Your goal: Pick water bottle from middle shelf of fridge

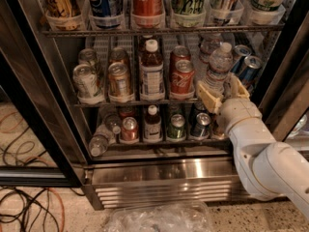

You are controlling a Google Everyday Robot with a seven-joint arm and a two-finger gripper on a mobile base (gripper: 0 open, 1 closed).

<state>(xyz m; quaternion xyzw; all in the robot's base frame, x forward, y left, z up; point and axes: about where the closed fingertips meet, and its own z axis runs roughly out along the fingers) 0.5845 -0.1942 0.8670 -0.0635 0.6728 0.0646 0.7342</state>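
The water bottle (218,64), clear and ribbed with a white cap, stands upright at the right of the middle shelf (130,102) of the fridge (159,185). My gripper (221,87) is at the shelf's front edge, right before the bottle. It is open, with one tan finger (207,96) to the left of the bottle's lower part and the other finger (236,85) to its right. The bottle's base is hidden behind the gripper. My white arm (260,153) comes in from the lower right.
A brown-liquid bottle (151,71) and a red can (182,76) stand left of the water bottle, and blue cans (246,66) stand to its right. Large cans (147,4) fill the rack above. Cans and bottles (152,124) fill the rack below. Cables (29,211) and a plastic bag (159,219) lie on the floor.
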